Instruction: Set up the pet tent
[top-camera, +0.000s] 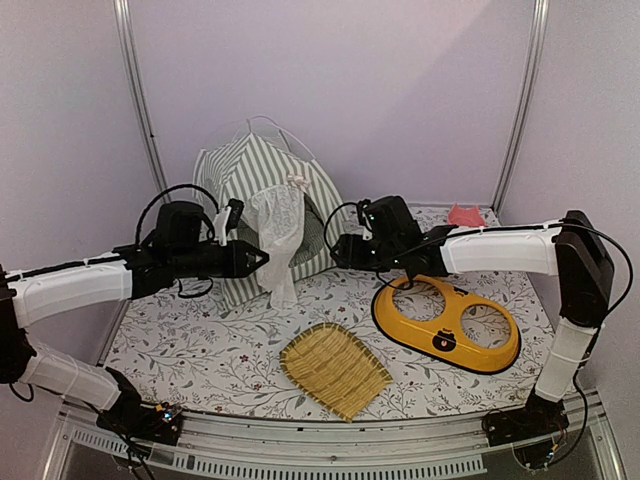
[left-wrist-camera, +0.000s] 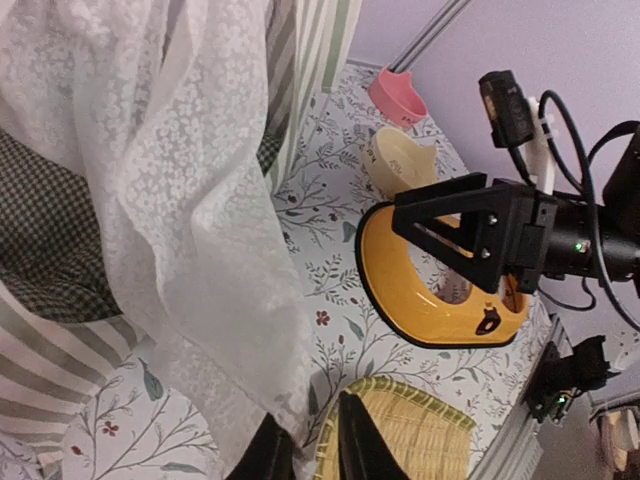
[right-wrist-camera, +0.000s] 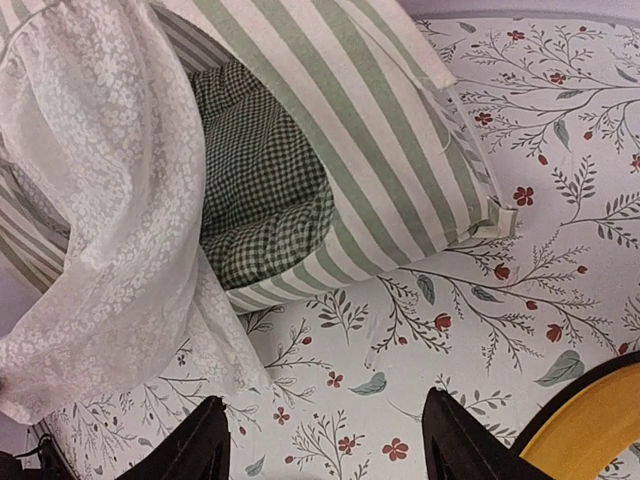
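My left fingers (left-wrist-camera: 362, 445) are nearly closed right at the lace curtain's (left-wrist-camera: 200, 200) left edge, honestly can't tell if they're pinching it. Right fingers (right-wrist-camera: 455, 435) are spread wide, holding nothing, over the floral desk (right-wrist-camera: 560, 200). The pet tent (top-camera: 240, 170) stands at the desk's back.

The tent (top-camera: 235, 175), striped grey-green and white, stands upright and peaked at the back of the tabletop (top-camera: 250, 350), close to the wall. Its white lace curtain (top-camera: 277, 225) hangs bunched down the door opening.
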